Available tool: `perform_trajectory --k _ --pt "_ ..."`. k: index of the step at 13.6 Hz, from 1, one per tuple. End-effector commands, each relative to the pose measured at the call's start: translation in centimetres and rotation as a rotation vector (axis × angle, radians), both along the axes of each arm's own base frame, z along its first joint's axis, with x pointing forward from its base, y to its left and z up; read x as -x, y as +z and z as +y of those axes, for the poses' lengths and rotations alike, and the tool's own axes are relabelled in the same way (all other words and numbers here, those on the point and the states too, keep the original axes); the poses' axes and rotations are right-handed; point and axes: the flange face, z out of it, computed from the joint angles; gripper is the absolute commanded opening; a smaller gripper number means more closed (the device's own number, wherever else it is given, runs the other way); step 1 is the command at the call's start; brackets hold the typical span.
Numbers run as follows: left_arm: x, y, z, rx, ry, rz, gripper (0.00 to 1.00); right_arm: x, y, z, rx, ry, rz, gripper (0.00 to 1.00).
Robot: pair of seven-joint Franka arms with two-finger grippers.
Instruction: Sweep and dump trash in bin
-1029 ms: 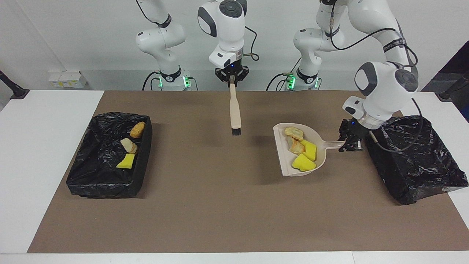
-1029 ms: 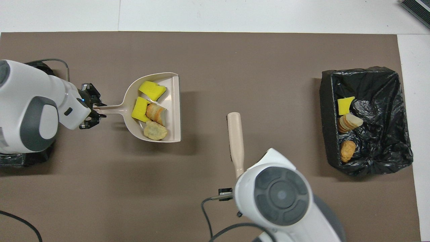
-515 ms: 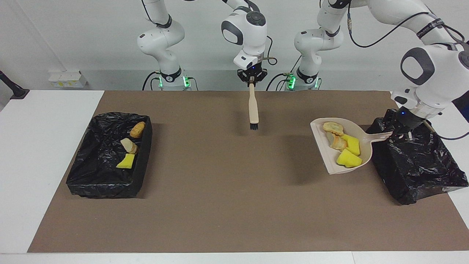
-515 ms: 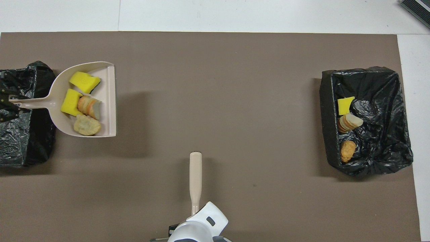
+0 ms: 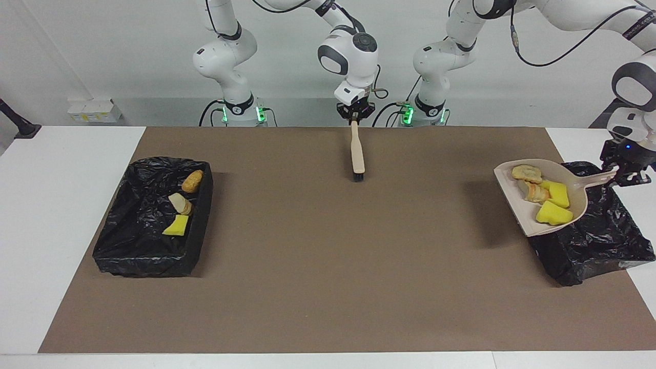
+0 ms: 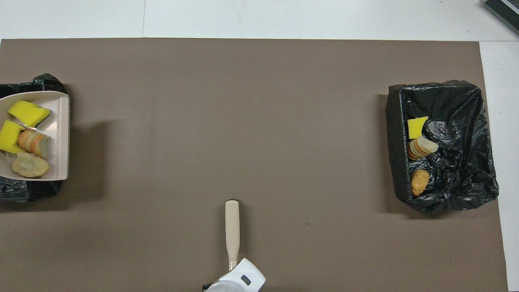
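Observation:
The beige dustpan (image 5: 516,204) carries the trash: two yellow wedges (image 5: 552,214) and two golden-brown bread pieces (image 5: 526,172). My left gripper (image 5: 626,177) is shut on the dustpan's handle and holds the pan level in the air over the black-lined bin (image 5: 599,246) at the left arm's end of the table. In the overhead view the dustpan (image 6: 61,134) covers much of that bin (image 6: 46,81); the left gripper is out of that view. My right gripper (image 5: 353,117) is shut on the beige brush (image 5: 357,151), which hangs bristles-down over the mat's edge nearest the robots; the brush also shows in the overhead view (image 6: 232,227).
A second black-lined bin (image 5: 138,236) stands at the right arm's end of the table and holds a yellow wedge (image 5: 177,225) and two bread pieces (image 5: 192,181). It also shows in the overhead view (image 6: 458,162). A brown mat (image 5: 328,266) covers the table.
My left gripper has carried the loaded dustpan from the mat's middle toward the left arm's end, now over the bin. My right gripper has drawn the brush back toward the robots.

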Motion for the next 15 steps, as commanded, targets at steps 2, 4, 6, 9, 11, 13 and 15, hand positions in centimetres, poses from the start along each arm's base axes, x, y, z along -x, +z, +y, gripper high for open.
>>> perform_trajectory --k 2,4,6,9,11,13,15 --pt "-1.0 1.6 3.6 -0.160 -0.027 -0.034 0.00 -0.9 -1.4 0.0 -0.006 -0.010 -0.014 0.00" --pt "-1.2 2.2 4.4 -0.288 -0.063 -0.020 0.00 -1.6 -1.4 -0.2 0.002 -0.015 -0.006 0.34" --pt "-1.8 2.5 4.1 -0.395 -0.081 -0.025 0.00 -2.9 -1.3 -0.1 -0.003 -0.037 -0.003 0.70" --pt "-1.6 2.4 2.3 -0.558 -0.025 -0.019 0.00 -6.1 0.5 -1.4 -0.035 -0.113 -0.025 1.00" --pt "-1.6 2.6 1.3 -0.675 -0.025 -0.011 0.00 -9.1 3.6 -3.9 -0.076 -0.187 -0.059 1.00" --pt "-1.4 3.0 0.3 -0.762 0.057 -0.034 0.00 -11.2 6.2 -6.7 -0.083 -0.244 -0.083 1.00" --pt "-1.5 4.4 -1.6 -0.810 0.055 -0.049 0.00 -12.7 8.8 -9.2 -0.096 -0.295 -0.112 1.00"
